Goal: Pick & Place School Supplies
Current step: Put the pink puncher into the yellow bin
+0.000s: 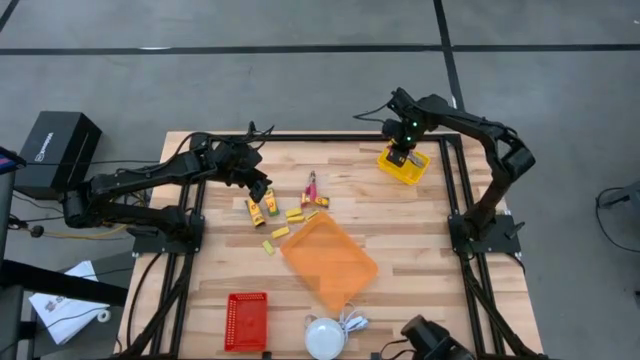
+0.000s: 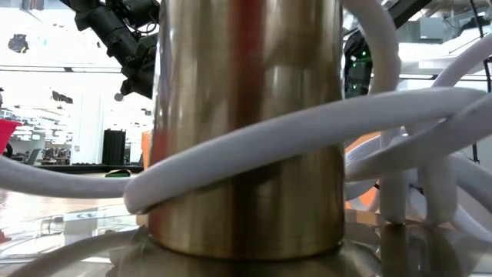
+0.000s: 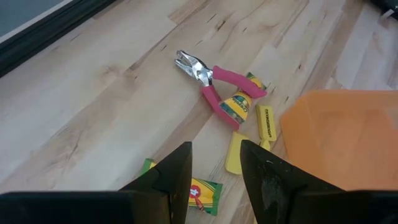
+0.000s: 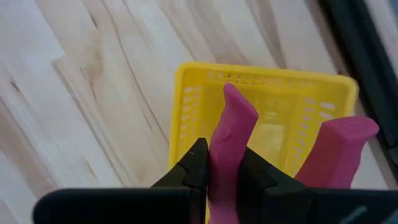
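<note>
Several supplies left loose on the surface [image 1: 400,230]: pink-handled pliers [image 3: 214,84], crayon packets [image 3: 239,102] and yellow blocks [image 3: 265,121] scattered beside the orange tray [image 1: 330,260]. Red bin [image 1: 246,321] apparently empty. Judged early in the task, most of the sorting remaining.

Right tool [image 4: 224,171] clenched on one pink handle of a second pair of pliers [image 4: 231,134], held directly over the yellow bin [image 4: 261,109] at the far right corner; not yet dropped in. Right arm reaching inward from its base, elbow bent.

Left tool [image 3: 214,168] released, fingers parted, nothing between them, poised well above the surface's back left. Left arm stretched across from the left side.
</note>
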